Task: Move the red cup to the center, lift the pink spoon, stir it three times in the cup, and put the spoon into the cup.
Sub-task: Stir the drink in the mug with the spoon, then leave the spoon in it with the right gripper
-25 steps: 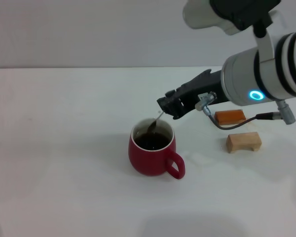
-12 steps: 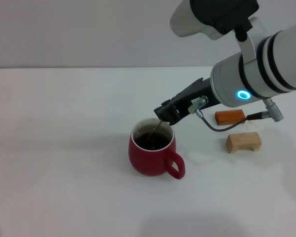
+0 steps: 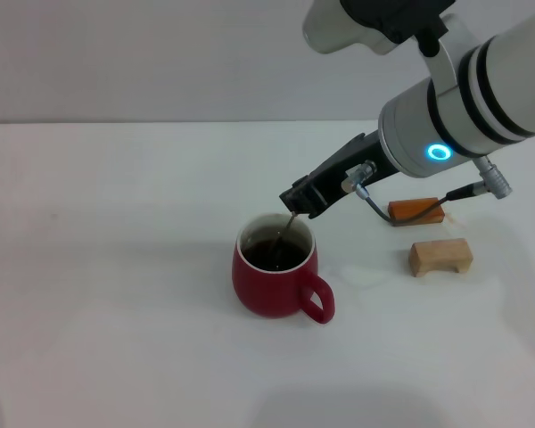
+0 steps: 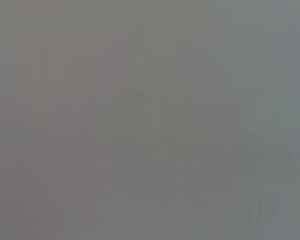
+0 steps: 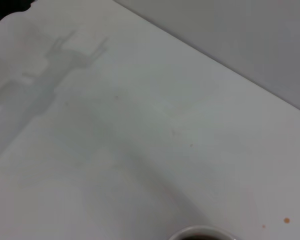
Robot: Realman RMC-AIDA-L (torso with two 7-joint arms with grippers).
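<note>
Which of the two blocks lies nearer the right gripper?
The orange-brown flat block, lying just behind the tan wooden block and closer to the right gripper.

Squat red cup [image 3: 275,276] upright mid-table, handle toward the viewer's right; pink spoon [image 3: 285,232] tilted into its dark liquid

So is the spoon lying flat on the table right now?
No, the pink spoon hangs from the right gripper with its lower end inside the red cup.
</note>
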